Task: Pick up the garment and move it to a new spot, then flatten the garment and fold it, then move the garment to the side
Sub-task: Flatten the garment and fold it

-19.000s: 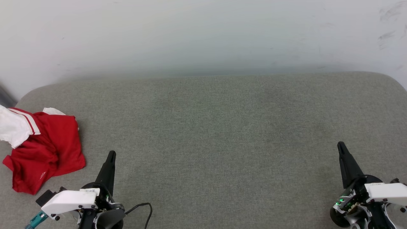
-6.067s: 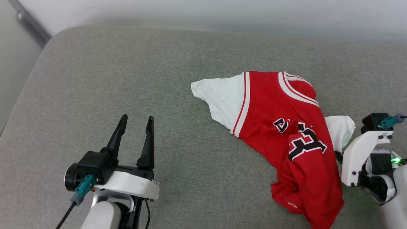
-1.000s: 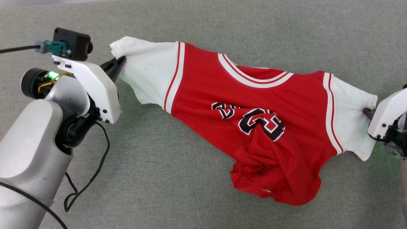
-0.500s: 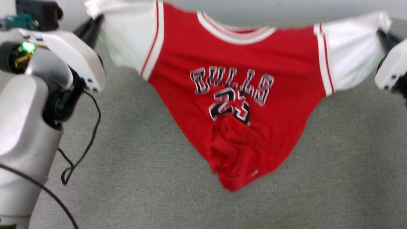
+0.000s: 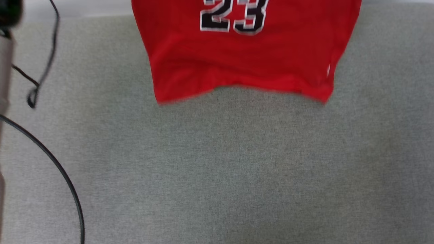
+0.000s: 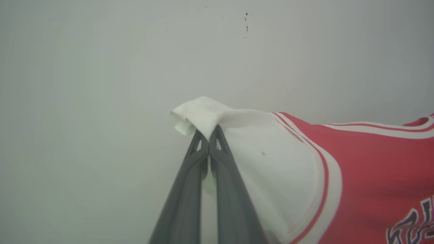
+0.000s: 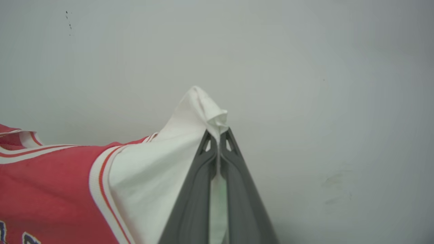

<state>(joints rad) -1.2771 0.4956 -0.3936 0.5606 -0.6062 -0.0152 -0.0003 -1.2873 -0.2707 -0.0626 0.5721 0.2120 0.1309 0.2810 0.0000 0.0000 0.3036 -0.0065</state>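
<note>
**Head view.** The garment (image 5: 244, 57) hangs in the air above the grey upholstered surface (image 5: 217, 169), with its hem free and slightly blurred. The top edge cuts off the black number (image 5: 234, 17), and the collar, sleeves and both grips lie beyond the frame. A dark cable (image 5: 51, 159) loops down the left margin.

**Left wrist view.** The left gripper (image 6: 208, 135) is pinched shut on the tip of one white sleeve (image 6: 271, 162), in front of a pale wall (image 6: 101, 67). The cloth drapes and puckers at the pinch. It looks a light, limp fabric, unlikely to slip but sure to sag between holds. The lettering at the lower right corner is cropped.

**Right wrist view.** The right gripper (image 7: 218, 135) is closed on the opposite white sleeve (image 7: 159, 169), with a small tuft standing above the tips. The sleeve ends look a sound hold for spreading. For folding, the shoulders or hem corners would probably serve better. How much cloth lies between either pair of fingers cannot be made out.
</note>
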